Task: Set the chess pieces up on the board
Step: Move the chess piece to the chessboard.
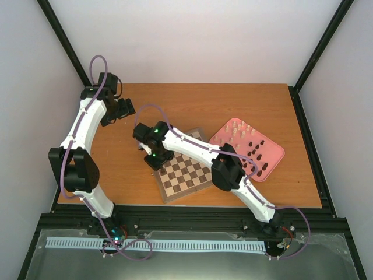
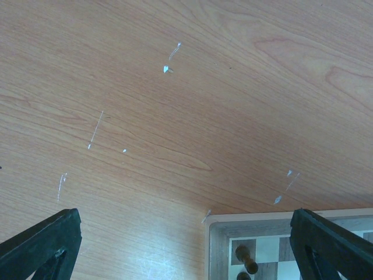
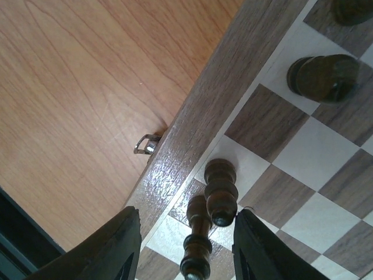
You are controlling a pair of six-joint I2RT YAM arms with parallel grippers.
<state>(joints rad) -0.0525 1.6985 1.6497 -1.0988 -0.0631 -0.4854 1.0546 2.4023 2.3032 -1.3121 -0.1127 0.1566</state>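
The board (image 1: 187,179) lies at the table's middle, under my right arm. My right gripper (image 1: 150,158) hangs over the board's left edge. In the right wrist view the gripper (image 3: 186,233) stands open around two dark brown chess pieces. One (image 3: 221,189) stands on a pale edge square. The other (image 3: 197,245) is nearer the camera. The right finger (image 3: 259,251) is close to the first piece, and a wide gap separates the left finger (image 3: 116,251) from both. Two more dark pieces (image 3: 323,76) stand farther along. My left gripper (image 2: 186,239) is open over bare table beside the board's corner (image 2: 218,245).
A pink tray (image 1: 274,153) at the board's right holds several cream and dark pieces (image 1: 256,153). A small metal latch (image 3: 147,144) sticks out from the board's border (image 3: 204,122). The left arm's gripper (image 1: 123,108) hovers at the table's back left.
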